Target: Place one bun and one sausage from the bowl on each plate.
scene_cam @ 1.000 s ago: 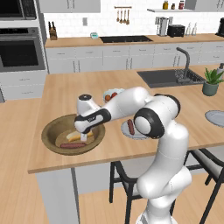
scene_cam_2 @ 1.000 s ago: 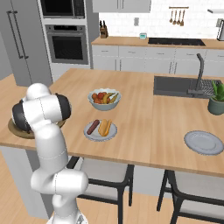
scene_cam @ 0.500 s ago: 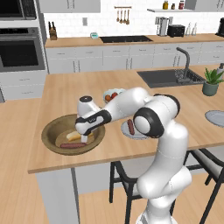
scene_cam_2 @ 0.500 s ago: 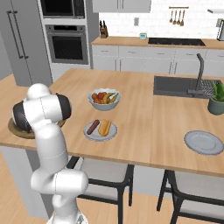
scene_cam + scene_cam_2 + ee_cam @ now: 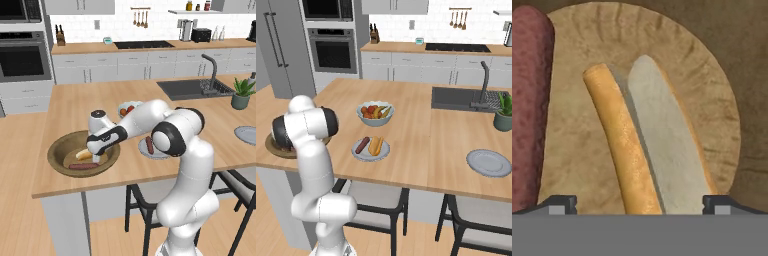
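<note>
My gripper [image 5: 640, 202] hung with jaws spread wide over the golden-orange hot-dog bun [image 5: 643, 150] lying beside a dark reddish-brown sausage [image 5: 529, 100] in the wide brown wooden bowl [image 5: 60, 150].

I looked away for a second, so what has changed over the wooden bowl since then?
The gripper has sunk lower into the bowl, jaws open on either side of the bun, nothing held yet. The sausage in the bowl and both plates stayed put.
</note>
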Available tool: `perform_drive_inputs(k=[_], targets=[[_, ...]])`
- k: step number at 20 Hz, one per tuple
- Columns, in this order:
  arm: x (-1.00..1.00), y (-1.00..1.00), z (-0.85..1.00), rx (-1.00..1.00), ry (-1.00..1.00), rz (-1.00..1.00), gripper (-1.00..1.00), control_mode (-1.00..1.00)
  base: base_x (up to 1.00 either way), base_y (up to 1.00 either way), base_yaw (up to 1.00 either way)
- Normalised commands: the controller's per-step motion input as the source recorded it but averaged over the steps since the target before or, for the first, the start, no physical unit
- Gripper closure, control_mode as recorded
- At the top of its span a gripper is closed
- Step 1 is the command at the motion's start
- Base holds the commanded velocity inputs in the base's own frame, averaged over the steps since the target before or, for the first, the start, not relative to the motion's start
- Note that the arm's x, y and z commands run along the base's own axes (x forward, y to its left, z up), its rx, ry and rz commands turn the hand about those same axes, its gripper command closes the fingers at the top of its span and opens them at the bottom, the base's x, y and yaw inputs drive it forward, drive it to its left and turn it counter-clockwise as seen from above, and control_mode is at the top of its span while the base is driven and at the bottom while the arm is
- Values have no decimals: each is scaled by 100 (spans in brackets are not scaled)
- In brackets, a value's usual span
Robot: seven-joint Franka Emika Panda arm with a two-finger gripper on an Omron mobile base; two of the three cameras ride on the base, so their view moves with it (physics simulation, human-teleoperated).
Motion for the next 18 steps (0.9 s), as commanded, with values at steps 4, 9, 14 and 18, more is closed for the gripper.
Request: perform_drive_inputs(k=[4,9,14,18], targets=[[25,-4,-10,-1,-2,0,-100,-100,0,0,0],[7,2,-1,-3,-1,0,-100,-100,0,0,0],[0,0,0,0,0,0,100,-100,0,0,0],[0,0,0,0,0,0,100,-100,0,0,0]])
